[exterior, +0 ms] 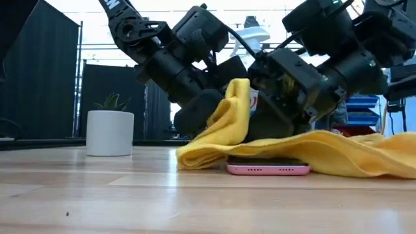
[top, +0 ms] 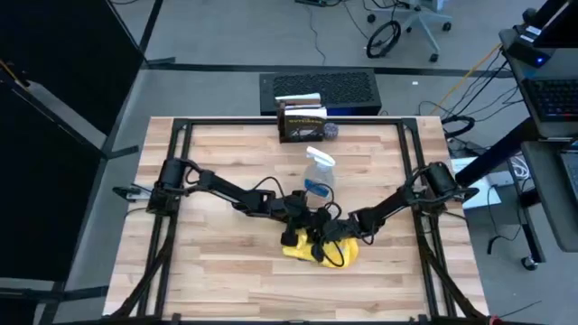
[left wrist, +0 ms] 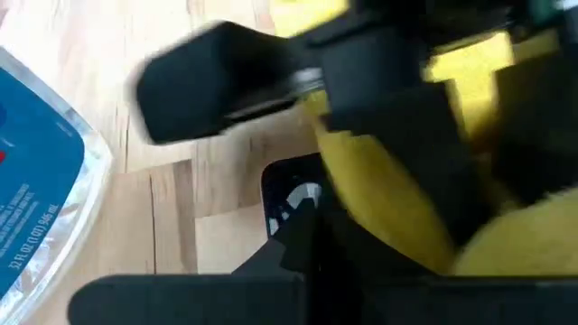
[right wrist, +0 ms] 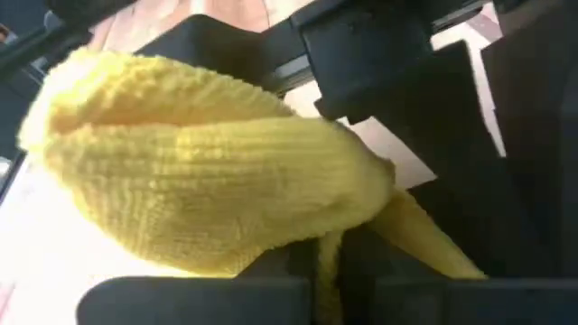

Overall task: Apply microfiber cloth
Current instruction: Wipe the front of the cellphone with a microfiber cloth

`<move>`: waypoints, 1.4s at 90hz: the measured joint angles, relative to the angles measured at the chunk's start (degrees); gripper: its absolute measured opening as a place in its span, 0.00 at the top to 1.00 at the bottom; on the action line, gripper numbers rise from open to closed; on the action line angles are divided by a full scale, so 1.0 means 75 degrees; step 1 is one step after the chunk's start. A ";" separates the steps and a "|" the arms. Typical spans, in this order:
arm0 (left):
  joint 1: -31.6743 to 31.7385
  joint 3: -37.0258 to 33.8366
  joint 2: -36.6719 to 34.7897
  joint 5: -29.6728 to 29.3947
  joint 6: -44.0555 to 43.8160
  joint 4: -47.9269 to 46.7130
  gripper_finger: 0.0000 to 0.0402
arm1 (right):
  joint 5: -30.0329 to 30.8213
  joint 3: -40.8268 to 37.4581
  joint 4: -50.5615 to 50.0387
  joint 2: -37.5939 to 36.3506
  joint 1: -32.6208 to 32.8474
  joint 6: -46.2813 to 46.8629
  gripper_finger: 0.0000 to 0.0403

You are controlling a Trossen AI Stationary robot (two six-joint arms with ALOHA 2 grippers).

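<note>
The yellow microfiber cloth (top: 321,252) lies bunched at the table's middle, near the front. It is draped over a smartphone in a pink case (exterior: 268,169) that lies flat on the wood. One fold of the cloth (exterior: 237,97) stands up between the two grippers. My right gripper (top: 339,236) comes in from the right and is shut on the cloth. My left gripper (top: 301,227) comes in from the left and ends right beside the raised fold. The phone's black corner with its lit screen shows in the left wrist view. My right gripper pinches a bunched fold of the cloth (right wrist: 366,212) between its two fingers, several layers thick. It comes slanting down from the table's right. The held fold is raised above the phone, and the rest of the cloth (exterior: 351,153) lies slack over the phone and the table.
A clear spray bottle with a blue label (top: 319,171) stands just beyond the grippers. A dark box (top: 302,119) sits at the far edge. A white pot with a plant (exterior: 110,132) shows at the left of the low view. Bare wood lies to either side.
</note>
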 joint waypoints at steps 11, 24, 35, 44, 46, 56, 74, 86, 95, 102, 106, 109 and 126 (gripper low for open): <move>0.0040 0.0036 0.0008 0.0062 -0.0120 0.0053 1.00 | -0.0379 0.0013 -0.0014 -0.0104 0.0330 0.0184 0.99; 0.0079 0.0036 0.0008 0.0117 -0.0143 0.0047 1.00 | -0.1103 0.0004 0.0116 -0.0108 0.0697 0.0306 0.99; 0.0082 0.0036 0.0008 0.0118 -0.0142 0.0044 1.00 | -0.1374 -0.0026 -0.0024 -0.0357 0.0869 0.0063 0.99; 0.0085 0.0036 0.0008 0.0104 -0.0136 0.0047 1.00 | -0.1422 -0.0047 -0.0715 -0.1030 0.0906 -0.0526 0.99; 0.0085 0.0033 0.0008 0.0104 -0.0136 0.0051 1.00 | -0.1331 -0.0040 -0.0921 -0.1233 0.0884 -0.0669 0.99; 0.0085 0.0027 0.0009 0.0108 -0.0125 0.0082 1.00 | -0.0123 -0.0023 -0.2423 -0.2062 0.0593 -0.1222 0.99; 0.0097 0.0021 0.0016 0.0134 -0.0116 0.0167 1.00 | 0.0738 -0.0023 -0.3357 -0.2100 -0.0268 -0.1462 0.99; 0.0100 0.0019 0.0013 0.0125 -0.0108 0.0116 1.00 | 0.0281 -0.0006 -0.2948 -0.1397 -0.0439 -0.1296 0.99; 0.0106 0.0021 0.0013 0.0133 -0.0110 0.0103 1.00 | 0.0112 0.0001 -0.2348 -0.1017 -0.0250 -0.0984 0.99; 0.0123 0.0024 0.0013 0.0145 -0.0113 0.0088 1.00 | 0.0039 0.0012 -0.2169 -0.0958 0.0029 -0.0641 0.99; 0.0123 0.0027 0.0013 0.0142 -0.0112 0.0068 1.00 | -0.0120 0.0017 -0.2160 -0.0960 0.0231 -0.0448 0.99; 0.0123 0.0027 0.0013 0.0132 -0.0113 0.0054 1.00 | -0.0200 0.0012 -0.2153 -0.0975 0.0370 -0.0317 1.00; 0.0120 0.0027 0.0011 0.0085 -0.0114 0.0042 1.00 | -0.0746 -0.0006 -0.1909 -0.0975 0.1048 0.0259 1.00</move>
